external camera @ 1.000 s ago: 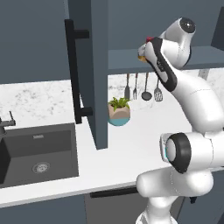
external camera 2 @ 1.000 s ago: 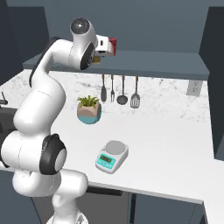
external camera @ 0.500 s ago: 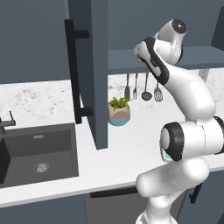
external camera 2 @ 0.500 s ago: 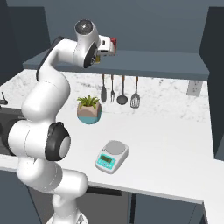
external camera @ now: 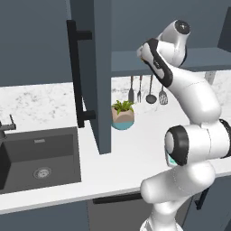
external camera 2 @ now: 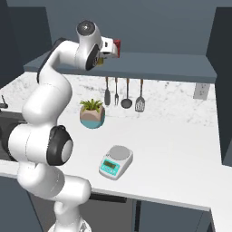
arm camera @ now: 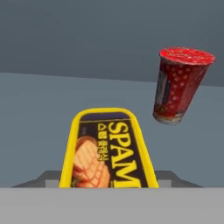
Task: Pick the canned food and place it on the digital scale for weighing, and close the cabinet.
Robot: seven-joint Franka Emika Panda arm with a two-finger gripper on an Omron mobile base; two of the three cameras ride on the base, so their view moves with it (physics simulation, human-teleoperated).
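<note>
From the left base view, you had the arm reaching up to the cabinet shelf (external camera: 198, 58), with the hand at the shelf's front edge. The cabinet door (external camera: 97, 76) stood swung open over the counter (external camera: 131, 153), its black handle (external camera: 74, 74) facing you. A potted plant (external camera: 122, 115) sat near the counter's back edge, under the hanging utensils (external camera: 146, 90).

From the right base view, your gripper (external camera 2: 108, 49) was level with the shelf, a red can (external camera 2: 117, 45) just past it. The scale (external camera 2: 116, 161) waited near the counter's front edge, well below and apart from the hand, nothing on it.

In the hand view, the tin (arm camera: 107, 151) lay straight ahead at the bottom, label up, on the shelf floor, the red can off to its upper right. The fingertips themselves could not be made out, so I cannot tell whether the claw had clamped on the tin or merely straddled it.

You were, by my reading, at the pick. Next you would need a firm grip, a lift clear of the shelf without knocking the red can, then a descent to the scale; the door remained to be shut.
</note>
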